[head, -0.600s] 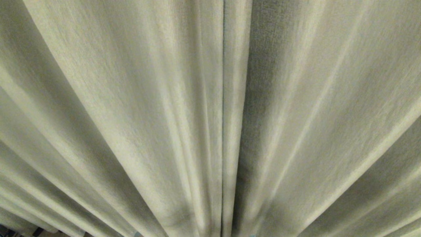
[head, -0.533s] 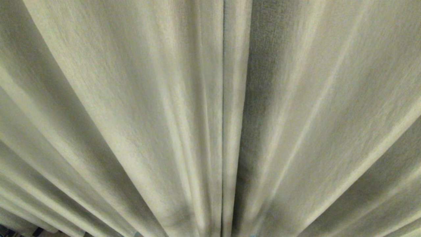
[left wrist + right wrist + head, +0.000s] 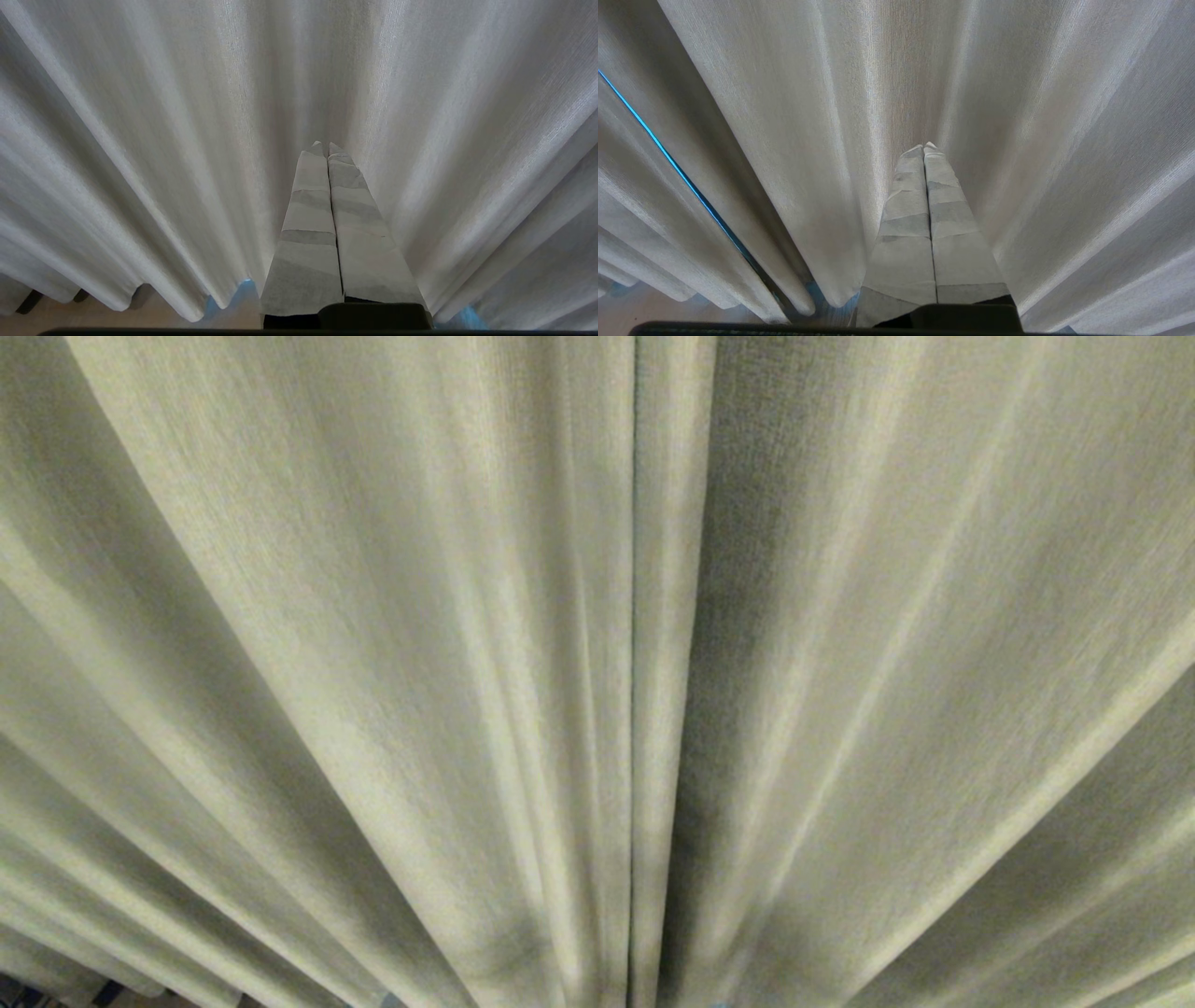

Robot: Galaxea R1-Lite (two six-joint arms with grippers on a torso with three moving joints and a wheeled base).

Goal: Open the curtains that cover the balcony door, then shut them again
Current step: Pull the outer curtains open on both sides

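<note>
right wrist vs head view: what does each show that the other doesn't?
Right wrist only: the right end effector, fingers shut, empty, pointing at the drapes; a thin blue line of light in a gap between folds; pale floor below the hem. Head only: the center seam where two panels meet, with no arm in frame. Both: the curtains drawn closed, filling the frame; the balcony door is hidden.

The curtains (image 3: 373, 663) before me are a heavy woven cloth, matt and a little rough, with a fine grain in the folds. Around my left gripper (image 3: 325, 145) the same cloth looks smoother and has a soft sheen. The fingers (image 3: 908, 205) of my right gripper (image 3: 926, 147) are wrapped in a grey, matt tape-like covering, laid in bands. The floor (image 3: 70, 315) below my left gripper looks smooth and pale.
</note>
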